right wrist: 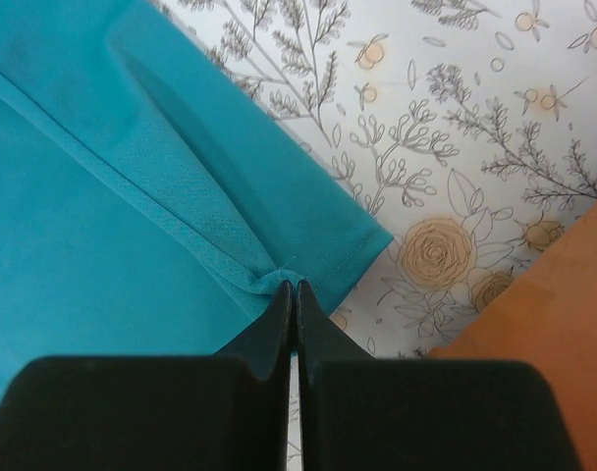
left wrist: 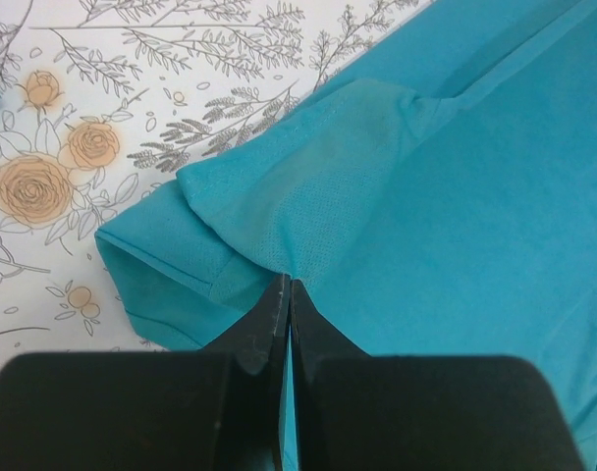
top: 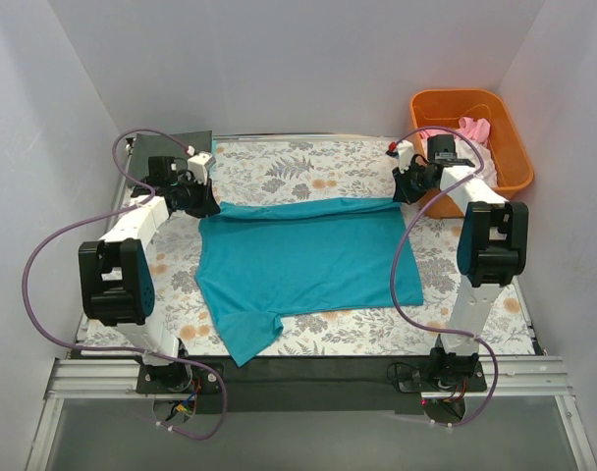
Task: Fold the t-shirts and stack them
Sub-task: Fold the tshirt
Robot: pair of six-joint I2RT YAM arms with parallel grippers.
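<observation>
One teal t-shirt (far edge doubled over); left fingers and right fingers each pinch one corner.

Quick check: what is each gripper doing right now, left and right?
Left gripper: closed, pinching the far left edge of the soft teal cloth t-shirt.
Right gripper: closed, pinching the same shirt's far right edge.

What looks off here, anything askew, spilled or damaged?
Nothing spilled or damaged. The teal t-shirt lies slightly askew, one sleeve jutting out at its near-left corner. The left gripper and right gripper each pinch its far edge.
</observation>
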